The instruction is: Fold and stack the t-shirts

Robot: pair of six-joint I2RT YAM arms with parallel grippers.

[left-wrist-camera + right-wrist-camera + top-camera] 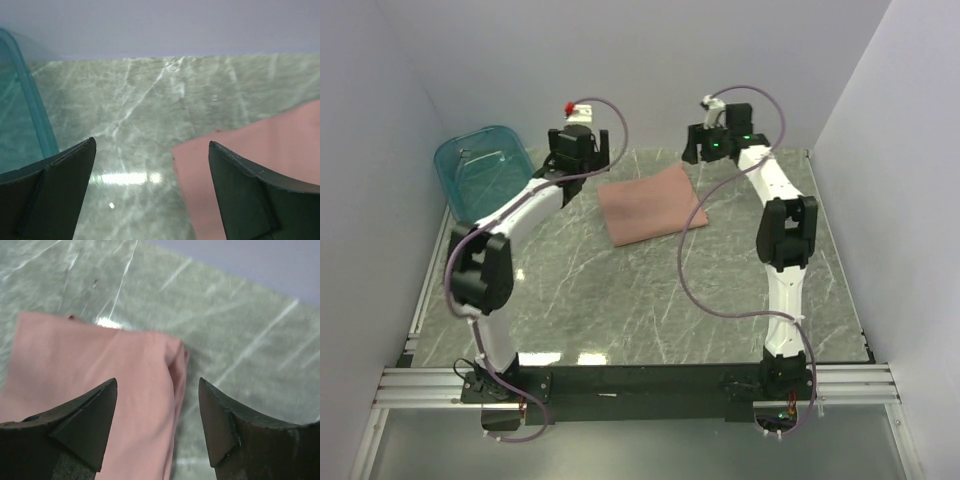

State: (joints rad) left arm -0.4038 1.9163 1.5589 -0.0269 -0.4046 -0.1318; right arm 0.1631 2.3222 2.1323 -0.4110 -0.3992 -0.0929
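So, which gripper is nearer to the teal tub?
Left. The left gripper hangs between the teal tub and the pink t-shirt; the right gripper is over the t-shirt's opposite edge, farther from the tub.

Robotics lab cell, plain white walls [650,60], marble-look tabletop [640,290], aluminium rail [420,385] at front edge

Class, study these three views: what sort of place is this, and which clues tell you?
Probably a robotics lab test cell: white-and-black left robot arm and right robot arm mounted at an aluminium rail, plain white walls around a green marble-patterned tabletop, and a folded dusty-pink t-shirt.
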